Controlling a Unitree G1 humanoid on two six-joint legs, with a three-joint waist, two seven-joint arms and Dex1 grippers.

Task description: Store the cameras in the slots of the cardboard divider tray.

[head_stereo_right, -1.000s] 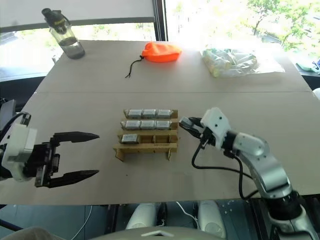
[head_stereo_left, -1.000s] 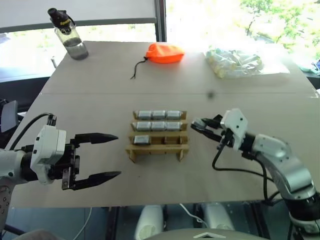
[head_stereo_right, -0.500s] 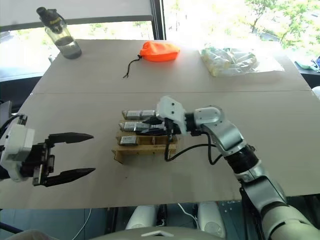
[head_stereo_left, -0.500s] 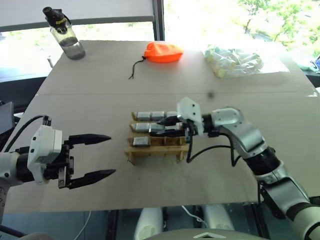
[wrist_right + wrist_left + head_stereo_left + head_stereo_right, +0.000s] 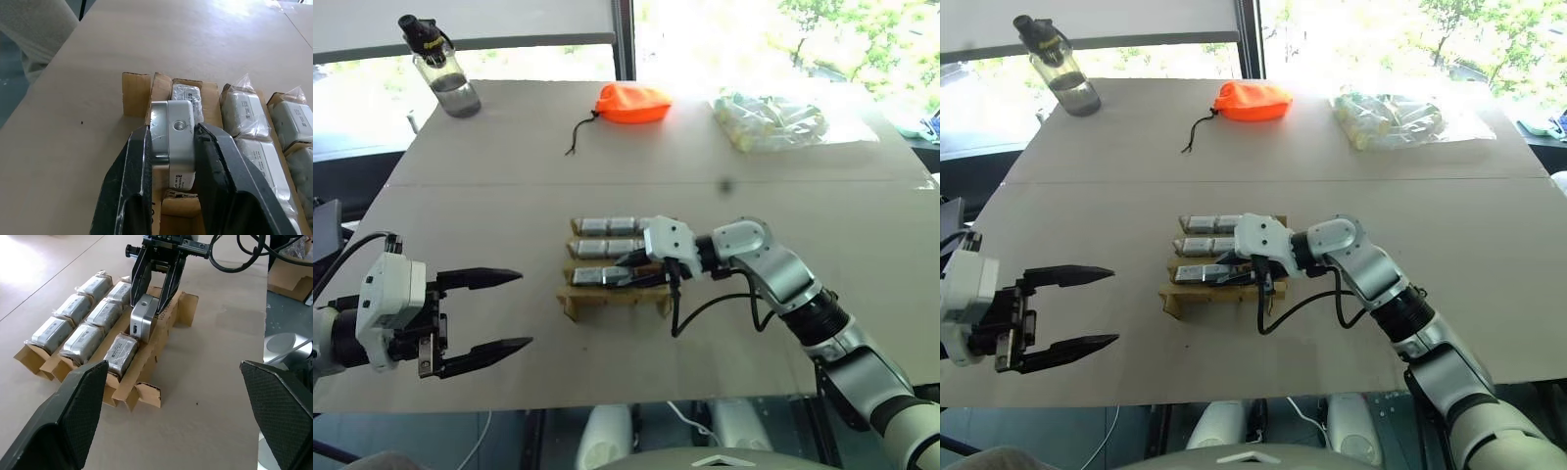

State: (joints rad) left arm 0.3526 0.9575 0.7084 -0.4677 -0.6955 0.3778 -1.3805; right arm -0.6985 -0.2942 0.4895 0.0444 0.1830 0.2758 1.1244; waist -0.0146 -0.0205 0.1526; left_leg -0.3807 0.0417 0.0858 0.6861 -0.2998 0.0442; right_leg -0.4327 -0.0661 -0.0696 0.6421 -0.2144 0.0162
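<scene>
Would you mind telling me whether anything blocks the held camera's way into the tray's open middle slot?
Nothing visible does. The right end effector holds the camera just above the cardboard divider tray, beside the wrapped camera already in that row.

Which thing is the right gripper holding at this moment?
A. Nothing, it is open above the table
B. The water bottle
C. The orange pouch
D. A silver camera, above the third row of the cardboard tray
D. The right gripper is shut on a silver camera, held just above the cardboard tray, next to a camera already stored in that row.
</scene>
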